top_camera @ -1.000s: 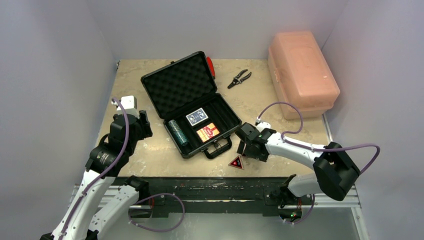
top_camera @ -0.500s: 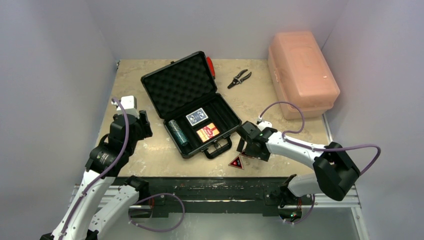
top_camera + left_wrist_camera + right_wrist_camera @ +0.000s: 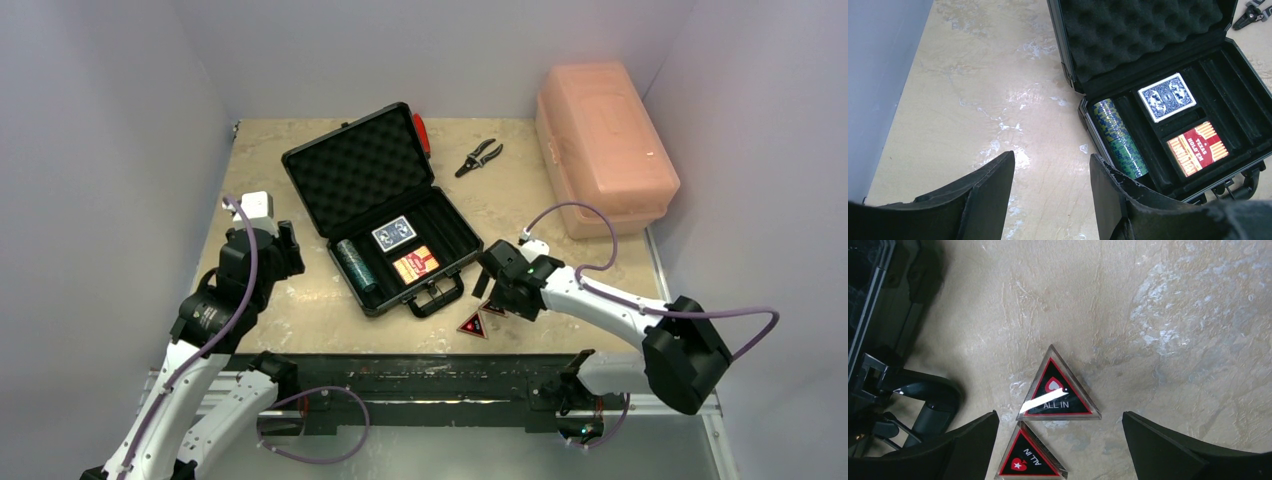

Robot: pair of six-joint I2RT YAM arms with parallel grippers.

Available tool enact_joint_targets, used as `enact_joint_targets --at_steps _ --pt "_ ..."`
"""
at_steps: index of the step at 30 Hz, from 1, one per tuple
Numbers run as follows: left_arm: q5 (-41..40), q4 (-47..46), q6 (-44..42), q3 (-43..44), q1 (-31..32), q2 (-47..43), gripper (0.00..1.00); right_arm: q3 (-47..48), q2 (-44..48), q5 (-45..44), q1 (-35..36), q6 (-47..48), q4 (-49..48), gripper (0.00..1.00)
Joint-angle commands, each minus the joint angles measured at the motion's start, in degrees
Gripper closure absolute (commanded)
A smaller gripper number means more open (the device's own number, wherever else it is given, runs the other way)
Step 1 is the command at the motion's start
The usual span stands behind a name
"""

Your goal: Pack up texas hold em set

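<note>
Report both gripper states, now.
Left gripper: open, holding nothing.
Right gripper: open, empty, over the ALL IN triangles.

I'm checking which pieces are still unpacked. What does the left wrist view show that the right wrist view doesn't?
Only the left wrist view: the case's foam-lined lid and, inside the tray, the blue deck, the orange-red deck and the teal chip roll.
Only the right wrist view: two red-black ALL IN pieces lying on the table outside the case, the upper triangle close to the lower triangle.
Both: the case's handle and the marbled table surface.
</note>
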State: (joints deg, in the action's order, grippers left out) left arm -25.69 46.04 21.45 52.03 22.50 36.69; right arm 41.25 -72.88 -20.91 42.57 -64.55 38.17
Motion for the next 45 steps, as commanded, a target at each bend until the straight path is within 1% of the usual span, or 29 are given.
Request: enact_joint_targets --at_steps 1,9,15,20,24,26,30,38,45 --pt "-0.67 -0.31 0.08 2.02 -0.53 -0.56 0.44 2.58 -1.97 -0.48 -0.41 -4.64 3.04 0.01" --pt "-0.62 -0.18 0.08 2.04 -0.53 -0.75 0.44 4.13 -7.09 0.67 -0.38 -8.49 4.39 0.02" --pt "-0.70 -0.17 0.08 1.99 -0.53 -0.96 0.44 5.58 -10.85 1.70 -0.46 -7.69 4.81 0.04" --pt "-0.72 -0.19 0.12 2.02 -0.53 -0.96 0.44 4.47 -10.96 2.24 -0.43 -6.61 5.05 0.14" --pt "-0.76 -0.17 0.16 2.02 -0.53 -1.02 0.44 3.38 -9.70 2.38 -0.38 -5.86 5.16 0.26" --pt "-0.76 -0.16 0.17 2.02 -0.53 -1.12 0.43 2.91 -9.32 2.37 -0.40 -5.69 5.03 0.29" --pt "-0.76 -0.18 0.17 1.98 -0.53 -1.02 0.44 2.58 -9.36 2.58 -0.46 -5.14 4.19 0.28" --pt "-0.76 -0.20 0.17 1.96 -0.53 -0.85 0.44 4.13 -10.20 0.79 -0.42 -2.99 4.53 0.19" --pt "-0.67 -0.25 0.17 2.02 -0.59 -0.67 0.43 4.73 -10.29 -0.70 -0.55 -2.15 4.48 0.19"
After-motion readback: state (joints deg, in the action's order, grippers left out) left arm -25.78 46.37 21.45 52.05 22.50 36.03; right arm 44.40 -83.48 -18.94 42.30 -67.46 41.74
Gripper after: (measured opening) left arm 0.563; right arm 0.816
